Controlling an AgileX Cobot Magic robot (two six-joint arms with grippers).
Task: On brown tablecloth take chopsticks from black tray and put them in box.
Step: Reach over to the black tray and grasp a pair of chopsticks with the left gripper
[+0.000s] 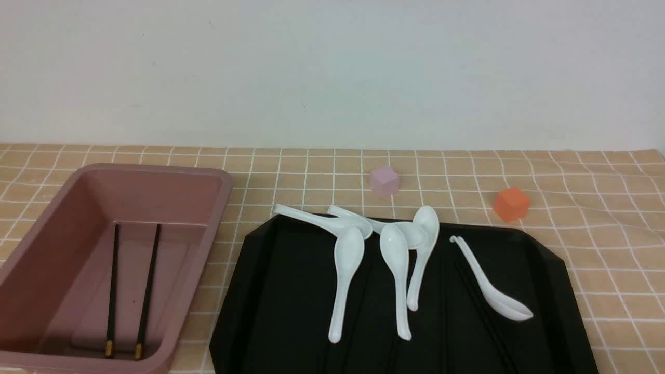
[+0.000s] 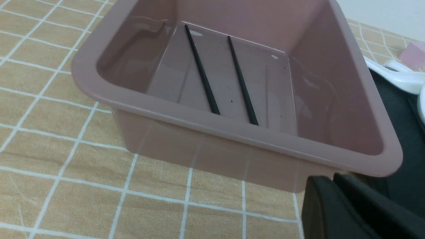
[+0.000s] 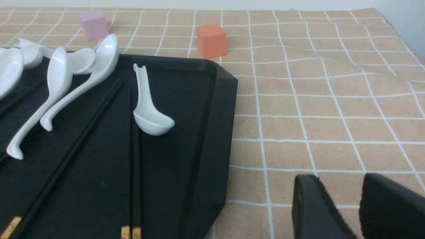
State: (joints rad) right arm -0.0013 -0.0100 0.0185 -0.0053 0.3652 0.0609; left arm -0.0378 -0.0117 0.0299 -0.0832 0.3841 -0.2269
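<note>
The left gripper (image 2: 333, 179) shows only as two matte black fingers (image 2: 318, 205), smooth-faced, with softly rounded tips. The right gripper (image 3: 345, 186) looks the same: two broad, matte black fingers (image 3: 312, 205) with rounded tips and plain, dull surfaces.

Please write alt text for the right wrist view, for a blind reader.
Black chopsticks with gold bands lie on a black tray among white spoons. The tray sits on a brown tablecloth, with a pink cube and an orange cube nearby.
</note>
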